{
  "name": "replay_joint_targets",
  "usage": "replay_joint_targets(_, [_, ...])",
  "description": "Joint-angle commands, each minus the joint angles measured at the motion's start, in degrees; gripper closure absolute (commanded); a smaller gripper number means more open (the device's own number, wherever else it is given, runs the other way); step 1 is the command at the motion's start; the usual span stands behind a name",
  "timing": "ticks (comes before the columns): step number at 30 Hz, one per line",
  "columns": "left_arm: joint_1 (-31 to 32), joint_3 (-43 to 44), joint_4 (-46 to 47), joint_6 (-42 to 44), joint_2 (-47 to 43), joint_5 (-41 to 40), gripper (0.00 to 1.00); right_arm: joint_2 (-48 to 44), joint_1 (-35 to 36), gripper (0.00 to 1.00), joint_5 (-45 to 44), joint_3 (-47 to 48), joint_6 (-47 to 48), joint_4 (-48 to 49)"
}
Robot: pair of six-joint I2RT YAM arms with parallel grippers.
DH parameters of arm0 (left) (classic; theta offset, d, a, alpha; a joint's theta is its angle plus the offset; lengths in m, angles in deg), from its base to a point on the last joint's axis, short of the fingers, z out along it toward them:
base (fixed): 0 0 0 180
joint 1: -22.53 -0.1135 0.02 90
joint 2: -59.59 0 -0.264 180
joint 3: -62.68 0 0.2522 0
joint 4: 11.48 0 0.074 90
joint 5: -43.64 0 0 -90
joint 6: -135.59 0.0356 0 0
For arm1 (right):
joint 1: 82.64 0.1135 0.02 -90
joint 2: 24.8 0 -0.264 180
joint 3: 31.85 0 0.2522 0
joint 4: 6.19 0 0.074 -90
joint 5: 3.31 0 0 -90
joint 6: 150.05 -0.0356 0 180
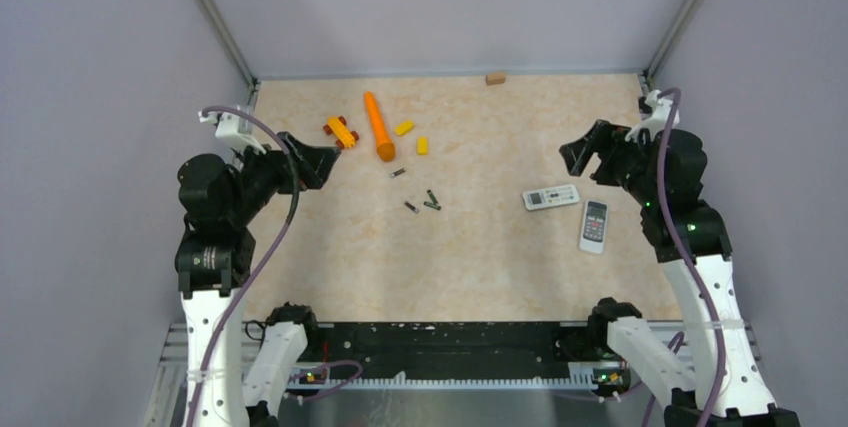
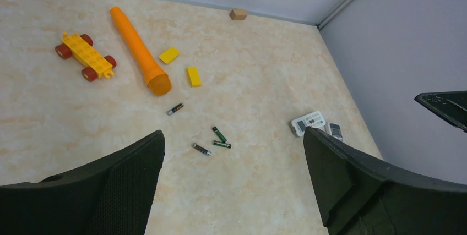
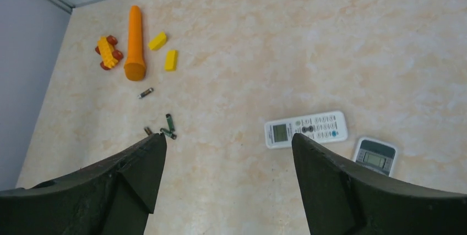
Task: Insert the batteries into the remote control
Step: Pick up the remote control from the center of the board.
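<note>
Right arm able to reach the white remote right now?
Probably yes: the right gripper hangs open close to the white remote, and nothing lies between them.

Table (image 1: 470, 267): batteries (image 2: 220, 134), remotes (image 1: 551, 197), yellow blocks (image 1: 404, 128), orange cylinder (image 1: 378, 125).

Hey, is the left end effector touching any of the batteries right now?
Apart. The top view shows bare table between the left end effector and the batteries, which lie loose nearer the middle.
</note>
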Motion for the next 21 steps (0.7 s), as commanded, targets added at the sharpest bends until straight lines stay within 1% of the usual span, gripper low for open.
replay_joint_targets(1, [-0.2, -3.4, 4.8, -1.1, -1.6, -0.4, 0.01, -1.0, -0.7, 0.13, -1.9, -3.3, -1.1, 2.8])
replay_joint_targets(9, [-0.2, -5.8, 3.8, 0.7, -2.1, -3.5, 0.01, -0.4, -0.6, 0.13, -9.0, -10.9, -2.9, 6.3])
replay_joint_targets(16, [-0.2, -7.5, 3.7, 0.8, -3.3, -5.3, 0.01, -0.5, -0.6, 0.12, -20.6, -15.6, -1.2, 4.1])
replay_joint_targets(21, [-0.1, -7.9, 3.4, 0.8, -4.4, -6.0, 0.01, 0.5, -0.6, 0.1, -32.5, -16.9, -2.6, -1.0])
